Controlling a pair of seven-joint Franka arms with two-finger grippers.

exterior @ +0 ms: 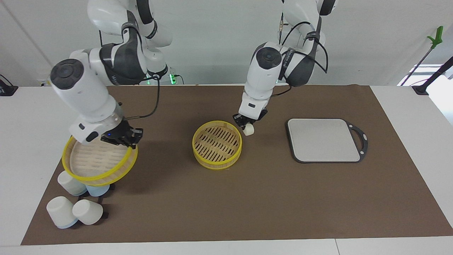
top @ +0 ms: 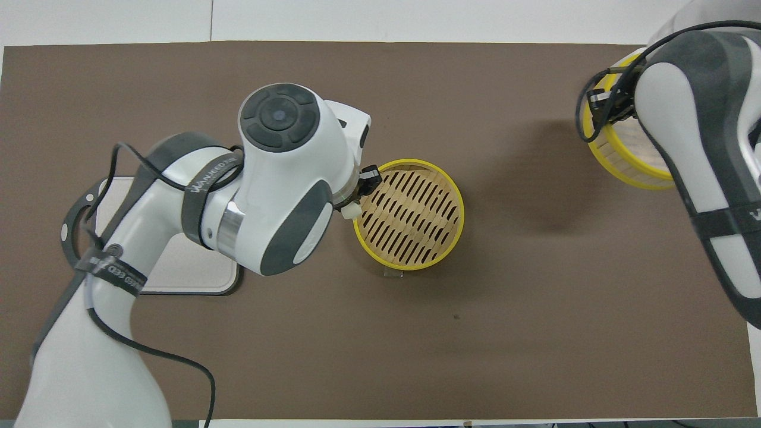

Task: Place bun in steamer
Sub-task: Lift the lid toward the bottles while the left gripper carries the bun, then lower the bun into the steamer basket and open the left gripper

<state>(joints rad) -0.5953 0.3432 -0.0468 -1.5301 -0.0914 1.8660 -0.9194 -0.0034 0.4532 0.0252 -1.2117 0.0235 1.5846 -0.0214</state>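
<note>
Table (exterior: 247, 212): white, with one brown mat (exterior: 226, 198) over most of it; everything stands on the mat.
Arms: two, each with one claw.
Board (exterior: 324, 140): one flat grey board with a black handle, on the mat toward the left arm's end of the table, well apart from the steamer.
Steamer (exterior: 217, 144): one round basket with yellow rims and a tan slatted floor, open on top, standing near the middle of the mat; nothing lies inside it.
Steamer top tier (exterior: 99, 161): one matching yellow-rimmed slatted piece, held up in the air and tilted, over the cups at the right arm's end of the table.
Cups (exterior: 76, 209): four in a cluster, three white ones and one pale-blue one showing partly under the raised tier.
Right claw (exterior: 124, 139): pinching the rim of the top tier, fingers pressed onto it.
Left claw (exterior: 246, 125): part open around the bun, hanging just beside the steamer's rim on the side toward the board, not over the slatted floor.
Bun (exterior: 248, 130): one small cream-white lump, between the left claw's fingers, just outside the steamer's rim and off the mat.
</note>
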